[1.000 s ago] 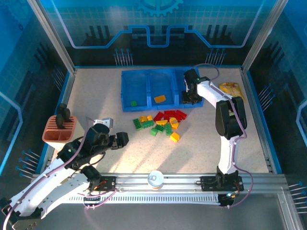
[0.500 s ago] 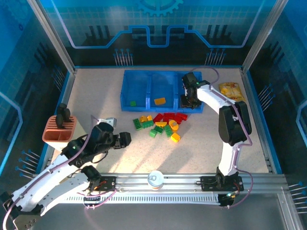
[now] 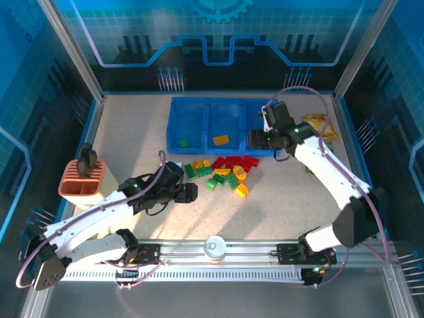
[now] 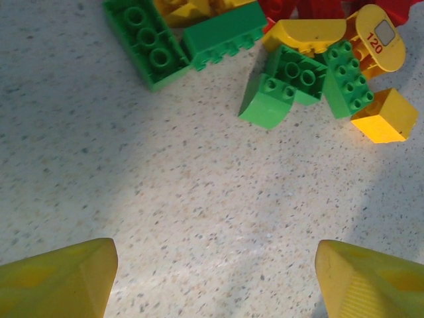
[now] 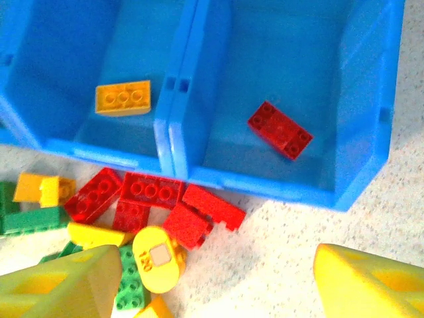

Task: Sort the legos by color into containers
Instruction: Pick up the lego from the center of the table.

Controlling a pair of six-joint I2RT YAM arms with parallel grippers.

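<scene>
Legos [image 3: 225, 171]: loose pile just in front of blue tray [image 3: 189, 119]; one red brick [image 5: 279, 130] in right compartment [image 5: 265, 59].
Handling: likely light, rigid, slick; pinch across flat sides.
Left gripper [image 4: 212, 265]: wide open, empty, near green bricks [image 4: 291, 79].
Right gripper [image 5: 212, 275]: wide open, empty, over right compartment.

Loose legos [image 3: 222, 171] heaped just before the tray [image 3: 207, 121]; left gripper [image 3: 189, 193] beside them, right gripper [image 3: 255, 139] above tray's right compartment
</scene>
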